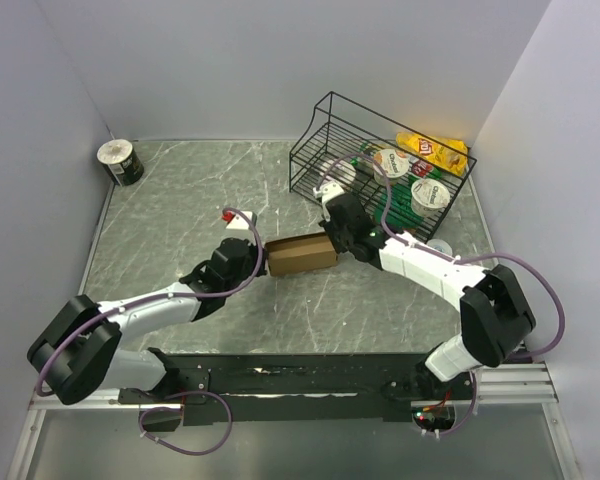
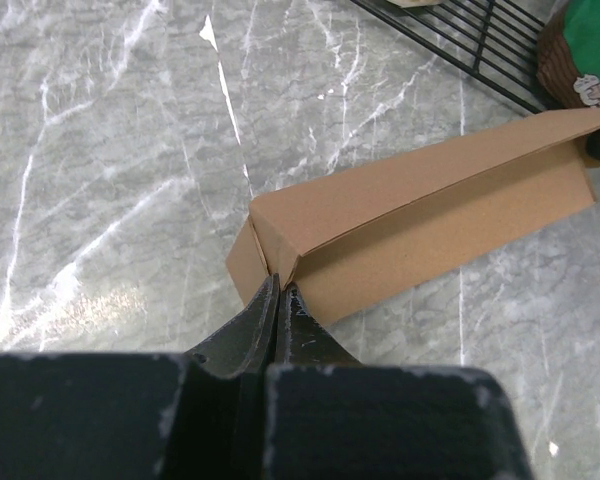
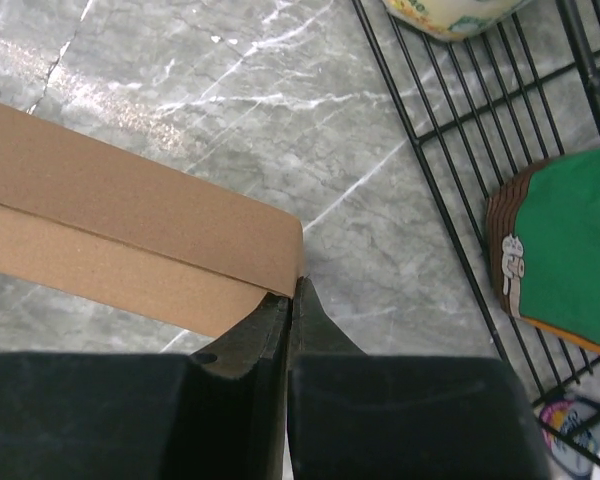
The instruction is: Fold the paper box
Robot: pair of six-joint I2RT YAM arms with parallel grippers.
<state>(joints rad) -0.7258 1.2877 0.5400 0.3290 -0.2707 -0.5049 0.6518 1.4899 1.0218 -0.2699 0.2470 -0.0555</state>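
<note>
The paper box [image 1: 302, 254] is a small closed brown cardboard box held up above the marble table between my two arms. My left gripper [image 1: 261, 252] is at its left end. In the left wrist view the jaws [image 2: 280, 285] are shut, with the seam of the paper box [image 2: 420, 220] end flap pinched between the tips. My right gripper [image 1: 338, 245] is at the opposite end. Its jaws [image 3: 296, 288] are shut on the thin end corner of the paper box [image 3: 130, 220].
A black wire basket [image 1: 325, 150] stands tilted at the back right, just behind the right gripper, holding yoghurt cups [image 1: 430, 193], a yellow bag [image 1: 435, 150] and a green packet [image 3: 560, 250]. A dark tub with a white lid sits in the back left corner.
</note>
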